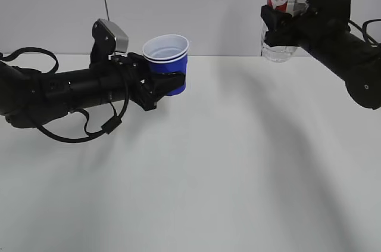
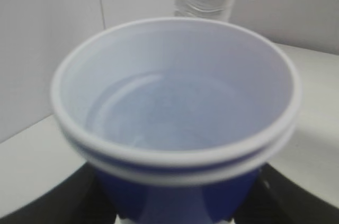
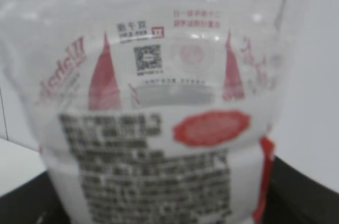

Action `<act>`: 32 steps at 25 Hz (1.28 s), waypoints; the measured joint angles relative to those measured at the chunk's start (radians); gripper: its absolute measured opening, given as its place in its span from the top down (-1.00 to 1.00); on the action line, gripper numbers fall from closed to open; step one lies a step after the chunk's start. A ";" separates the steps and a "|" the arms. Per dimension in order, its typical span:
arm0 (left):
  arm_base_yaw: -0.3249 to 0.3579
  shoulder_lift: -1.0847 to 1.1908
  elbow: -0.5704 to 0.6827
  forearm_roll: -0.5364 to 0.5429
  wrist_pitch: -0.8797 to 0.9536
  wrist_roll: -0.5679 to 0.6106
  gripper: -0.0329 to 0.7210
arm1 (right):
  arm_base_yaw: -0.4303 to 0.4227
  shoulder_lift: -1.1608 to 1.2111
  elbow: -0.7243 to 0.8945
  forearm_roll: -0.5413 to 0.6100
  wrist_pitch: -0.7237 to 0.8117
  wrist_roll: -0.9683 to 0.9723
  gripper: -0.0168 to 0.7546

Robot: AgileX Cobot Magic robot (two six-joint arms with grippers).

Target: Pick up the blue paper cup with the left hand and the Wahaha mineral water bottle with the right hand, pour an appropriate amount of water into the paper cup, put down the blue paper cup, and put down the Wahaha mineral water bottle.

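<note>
Two things were in the air, one in each gripper. The left gripper [image 1: 159, 88] was closed round the lower wall of the small tapered blue paper cup [image 1: 168, 64], whose doubled white rim stood above the fingers, mouth up; the left wrist view showed clear water [image 2: 159, 121] lying in its bottom. The cup looked light and thin-walled, so I judged it would crush or slip under a hard squeeze; the hold low on the taper, below the stiffer rim, seemed sensible, and it wanted keeping level now that it carried water.

The right gripper [image 1: 280, 22] held the tall clear ribbed plastic Wahaha mineral water bottle [image 1: 284, 8] across its red-and-white label, the base hanging below the fingers and the top running out of the exterior view. The bottle stood off to the cup's far side, well apart and higher. I judged it heavier than the cup, smooth and somewhat springy; the labelled band probably gave the surest purchase. Both hung clear above the white table [image 1: 226, 162].
</note>
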 joint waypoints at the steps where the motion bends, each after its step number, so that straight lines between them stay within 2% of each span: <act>1: 0.008 0.000 0.000 -0.009 0.007 0.011 -0.25 | 0.000 -0.008 0.013 0.007 0.001 0.000 -0.30; 7: 0.028 0.001 0.000 -0.140 0.088 0.105 -0.25 | 0.000 -0.044 0.102 0.025 0.002 0.000 -0.30; 12: 0.028 0.001 0.028 -0.375 0.092 0.246 -0.25 | 0.000 -0.086 0.178 0.061 0.003 0.000 -0.30; 16: 0.028 0.001 0.059 -0.529 0.092 0.314 -0.25 | 0.000 -0.120 0.223 0.073 0.003 0.000 -0.30; 25: 0.028 0.001 0.158 -0.763 -0.004 0.428 -0.25 | 0.000 -0.146 0.291 0.077 0.003 0.000 -0.30; 32: 0.028 0.005 0.194 -0.843 -0.008 0.461 -0.25 | 0.000 -0.147 0.332 0.077 0.003 0.000 -0.30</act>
